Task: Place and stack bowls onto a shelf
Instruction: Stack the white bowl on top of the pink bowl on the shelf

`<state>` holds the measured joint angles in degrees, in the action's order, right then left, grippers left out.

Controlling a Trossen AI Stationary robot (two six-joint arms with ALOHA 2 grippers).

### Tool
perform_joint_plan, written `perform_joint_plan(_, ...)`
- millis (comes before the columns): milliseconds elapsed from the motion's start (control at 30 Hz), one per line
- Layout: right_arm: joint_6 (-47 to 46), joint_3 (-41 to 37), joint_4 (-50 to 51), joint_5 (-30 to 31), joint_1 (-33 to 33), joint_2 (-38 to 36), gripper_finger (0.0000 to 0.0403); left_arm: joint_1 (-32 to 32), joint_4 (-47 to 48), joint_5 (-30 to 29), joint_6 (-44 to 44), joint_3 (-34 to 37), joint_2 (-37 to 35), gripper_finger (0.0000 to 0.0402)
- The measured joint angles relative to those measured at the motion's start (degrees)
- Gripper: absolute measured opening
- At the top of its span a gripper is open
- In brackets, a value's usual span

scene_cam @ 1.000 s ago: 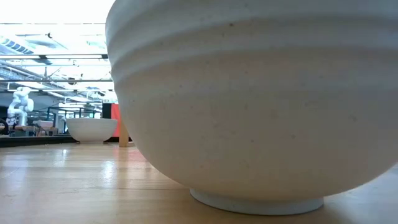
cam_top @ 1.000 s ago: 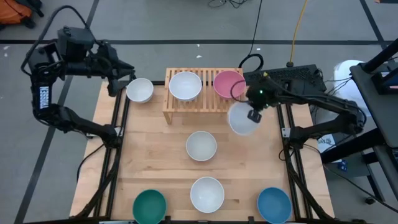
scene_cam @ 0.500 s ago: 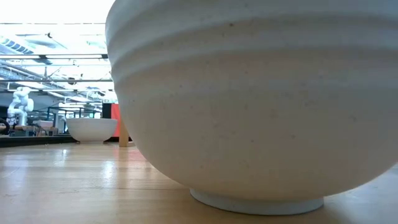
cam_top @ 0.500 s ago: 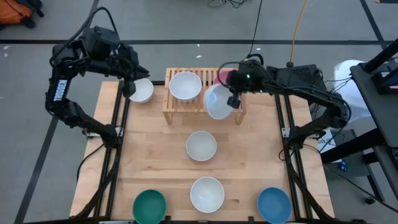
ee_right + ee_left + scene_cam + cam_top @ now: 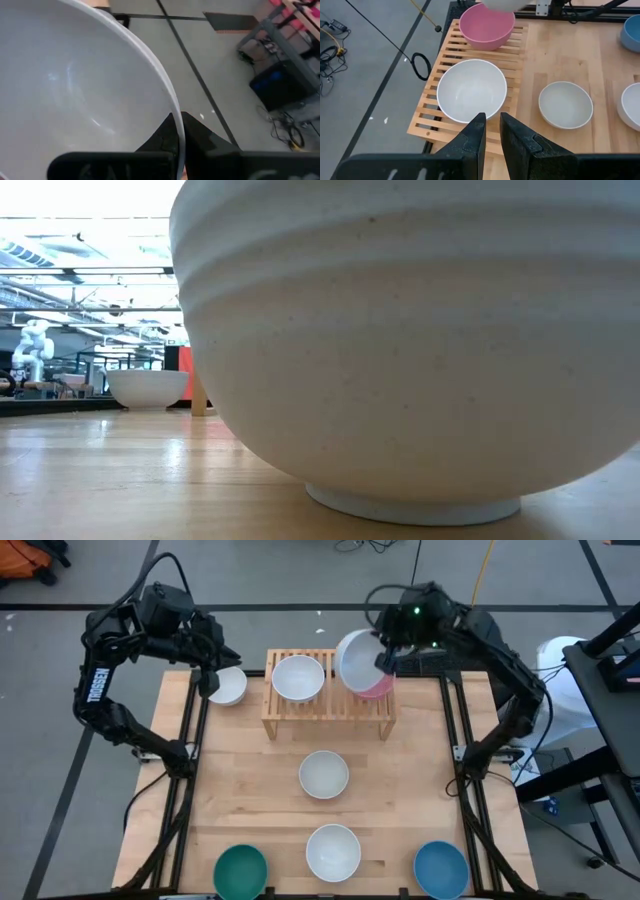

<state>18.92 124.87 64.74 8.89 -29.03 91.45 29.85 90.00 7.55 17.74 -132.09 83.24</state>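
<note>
My right gripper [image 5: 385,660] is shut on a white bowl [image 5: 357,660], held tilted over the pink bowl [image 5: 378,687] that sits at the right end of the wooden shelf [image 5: 328,705]. Another white bowl [image 5: 298,678] sits on the shelf's left part. My left gripper [image 5: 212,680] hovers by a white bowl [image 5: 230,688] at the table's far left, fingers close together [image 5: 491,125] and empty. Two white bowls [image 5: 323,774] [image 5: 333,852], a teal bowl [image 5: 241,871] and a blue bowl [image 5: 441,869] rest on the table. My right gripper holds the white bowl by its rim [image 5: 176,112], one finger inside the bowl and one outside. The fingers come at the rim's right side. The bowl is lifted clear of the shelf and tilted, its opening toward the table's right.
In the low view a white bowl [image 5: 400,350] stands right before the camera and hides most of the table; a farther white bowl [image 5: 147,387] and a shelf leg [image 5: 198,395] show beside it. Dark frame rails [image 5: 190,760] run along both table sides.
My right gripper has carried the white bowl from beside the shelf's right end up and toward the far edge, over the pink bowl, tipping it more. My left gripper has gone a little toward the table's right, closer to the far-left white bowl, then kept still.
</note>
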Motion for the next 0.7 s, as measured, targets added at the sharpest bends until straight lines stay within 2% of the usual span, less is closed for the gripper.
perform_joint_plan(300,0.0,2.2,12.3,-0.2,-6.0,2.5,0.0000,0.0,0.0,0.0,0.0,0.0,0.0,0.0062)
perform_joint_plan(400,3.0,2.2,17.2,-3.7,-7.1,3.9,0.0000,0.0,0.0,0.0,0.1,0.0,0.0,0.0062)
perform_joint_plan(500,5.5,2.2,18.3,-7.6,-7.7,5.3,0.0000,0.0,0.0,0.0,0.1,0.0,0.0,0.0062)
perform_joint_plan(700,8.6,2.2,18.2,-7.5,-9.6,8.4,0.0000,0.0,0.0,0.0,0.0,0.0,0.0,0.0062)
